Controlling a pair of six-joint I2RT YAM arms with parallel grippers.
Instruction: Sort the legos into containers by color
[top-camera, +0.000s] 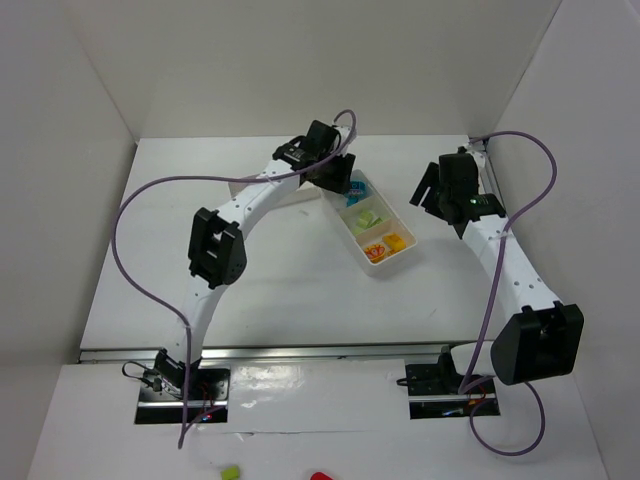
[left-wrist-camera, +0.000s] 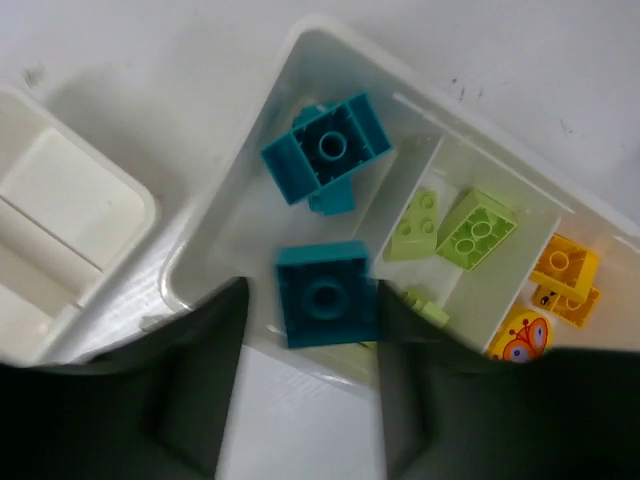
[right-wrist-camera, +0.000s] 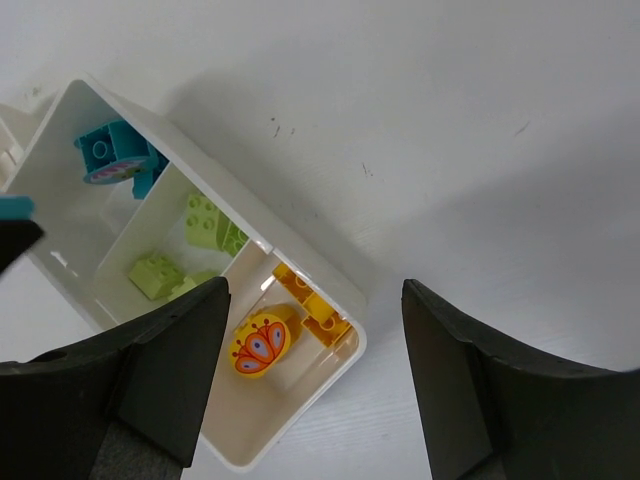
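Observation:
A white three-compartment tray (top-camera: 385, 265) lies at centre right. Its far compartment holds teal bricks (left-wrist-camera: 325, 150), the middle one lime bricks (left-wrist-camera: 475, 225), and the near one yellow bricks (left-wrist-camera: 565, 270) and an orange butterfly piece (left-wrist-camera: 520, 340). My left gripper (left-wrist-camera: 310, 300) hovers over the teal end, open. A blurred teal brick (left-wrist-camera: 325, 295) is between its fingertips, with a gap on the left side. My right gripper (right-wrist-camera: 315, 380) is open wide and empty above the tray's yellow end (right-wrist-camera: 315, 305). A second white tray (left-wrist-camera: 60, 220) lies empty beside the first.
The left arm (top-camera: 215, 250) arches over the middle of the table and hides most of the second tray from above. A silver rail (top-camera: 300, 352) runs along the near edge. A lime piece (top-camera: 230, 470) and a red piece (top-camera: 320, 477) lie in front of the bases.

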